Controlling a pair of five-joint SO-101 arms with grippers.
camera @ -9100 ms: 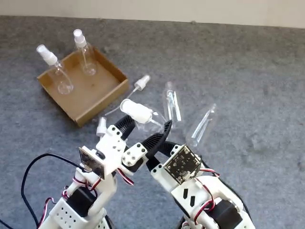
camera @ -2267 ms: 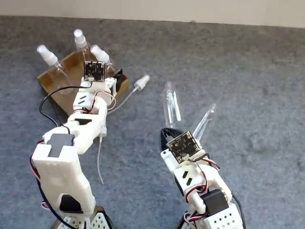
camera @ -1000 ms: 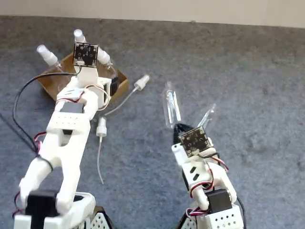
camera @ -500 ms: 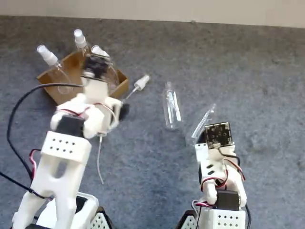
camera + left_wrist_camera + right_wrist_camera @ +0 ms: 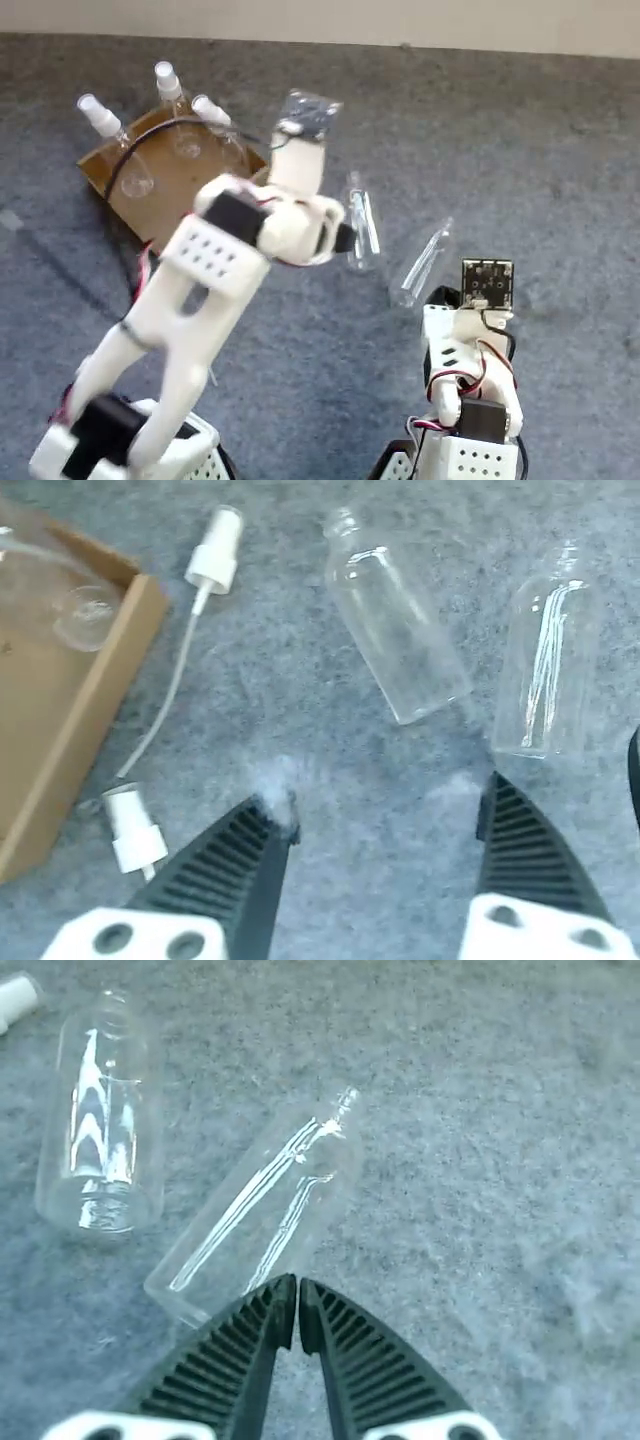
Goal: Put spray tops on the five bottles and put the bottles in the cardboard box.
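Grey carpet covered the table where my two arms sat side by side. My left claw (image 5: 385,800) hung partly open and empty above the carpet. Beyond its tips two bottles without tops lay on their sides, near each other but apart: a bare bottle (image 5: 395,630) and a second bare bottle (image 5: 550,670). My right claw (image 5: 297,1290) was closed tight on nothing, its tips just beside the base of the second bare bottle. Between the bare bottles and the cardboard box (image 5: 170,200) lay two loose tops. A long-tubed spray top (image 5: 215,555) trailed its tube toward the box, and a second long-tubed spray top (image 5: 135,830) lay near the box wall. Inside the box three finished bottles stood upright: a first capped bottle (image 5: 105,122), a second capped bottle (image 5: 172,105) and a third capped bottle (image 5: 218,125).
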